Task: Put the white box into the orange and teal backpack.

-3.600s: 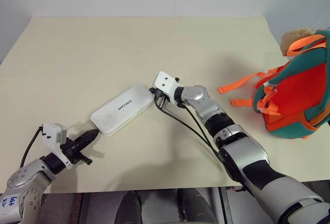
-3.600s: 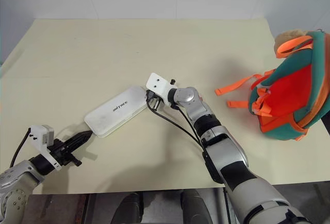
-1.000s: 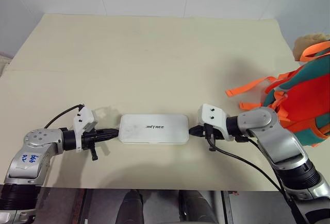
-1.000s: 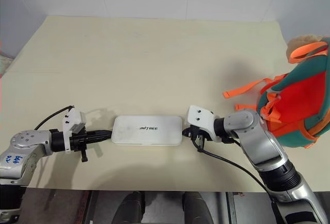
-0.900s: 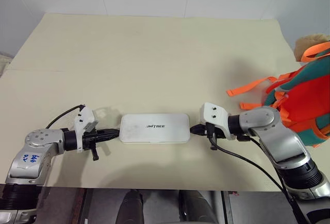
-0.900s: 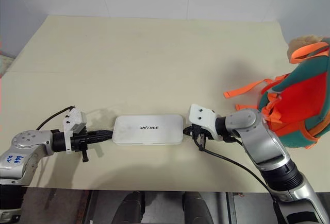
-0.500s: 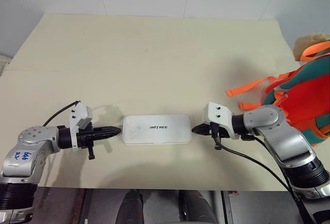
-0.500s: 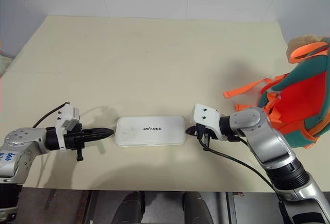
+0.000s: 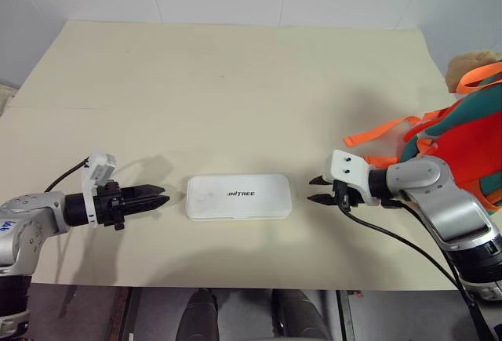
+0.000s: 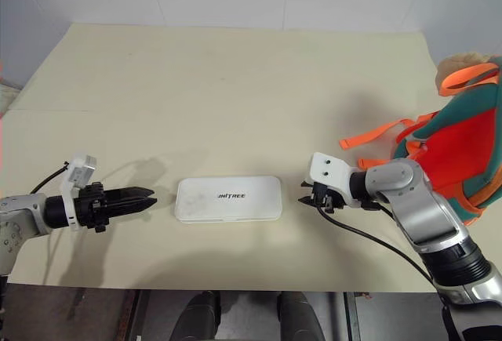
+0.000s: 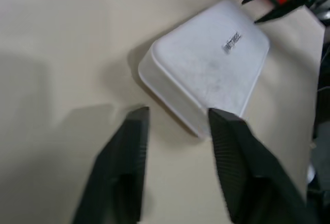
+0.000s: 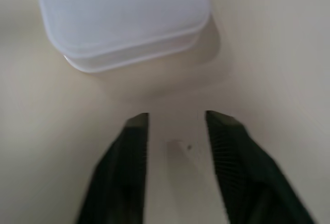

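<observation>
Both claws, left and right, have backed off the white box and now stand released; regrasp pending, backpack unfilled.

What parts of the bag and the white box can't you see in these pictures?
- Orange and teal backpack: in the head views its right side runs off the picture's edge, and whether its opening is zipped cannot be told.
- Tan plush on top of it: only a part pokes out behind an orange strap.
- White box: its underside is hidden against the table. In the right wrist view its far end is cut off by the edge.
</observation>
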Robot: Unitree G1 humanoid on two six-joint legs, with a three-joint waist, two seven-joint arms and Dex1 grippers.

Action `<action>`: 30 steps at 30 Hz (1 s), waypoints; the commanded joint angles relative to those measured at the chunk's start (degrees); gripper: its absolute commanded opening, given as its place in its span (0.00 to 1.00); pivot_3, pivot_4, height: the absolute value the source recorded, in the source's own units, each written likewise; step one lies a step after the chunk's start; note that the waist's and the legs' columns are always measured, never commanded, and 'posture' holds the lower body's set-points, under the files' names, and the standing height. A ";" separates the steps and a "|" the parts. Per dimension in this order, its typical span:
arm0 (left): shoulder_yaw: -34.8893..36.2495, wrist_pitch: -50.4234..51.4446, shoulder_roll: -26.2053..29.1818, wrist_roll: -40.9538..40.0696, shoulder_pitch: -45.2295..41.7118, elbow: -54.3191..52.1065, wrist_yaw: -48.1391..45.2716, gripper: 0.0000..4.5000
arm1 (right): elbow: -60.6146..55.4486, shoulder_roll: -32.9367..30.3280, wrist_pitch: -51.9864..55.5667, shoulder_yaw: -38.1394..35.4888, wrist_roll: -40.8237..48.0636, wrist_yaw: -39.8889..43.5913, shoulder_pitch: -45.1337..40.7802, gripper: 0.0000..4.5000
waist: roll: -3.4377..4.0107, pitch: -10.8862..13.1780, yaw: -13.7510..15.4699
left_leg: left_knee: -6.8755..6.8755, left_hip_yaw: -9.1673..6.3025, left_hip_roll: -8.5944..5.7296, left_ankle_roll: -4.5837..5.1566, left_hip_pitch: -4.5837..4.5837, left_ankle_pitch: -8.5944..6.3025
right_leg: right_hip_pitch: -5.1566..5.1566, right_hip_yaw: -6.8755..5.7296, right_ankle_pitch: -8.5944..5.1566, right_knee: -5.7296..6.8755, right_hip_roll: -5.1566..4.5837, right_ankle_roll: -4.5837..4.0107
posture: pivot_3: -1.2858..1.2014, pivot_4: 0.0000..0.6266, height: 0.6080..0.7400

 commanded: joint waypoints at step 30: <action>2.10 32.35 -3.55 -18.09 -7.34 13.24 7.98 0.99 | 8.41 7.46 -14.97 4.58 -10.28 -6.72 -4.15 1.00 | -0.03 -0.02 -1.26 | 0.19 -0.04 0.00 -0.07 0.06 0.04 | 0.01 0.00 0.00 0.31 0.01 0.01 | 0.52 0.24 1.00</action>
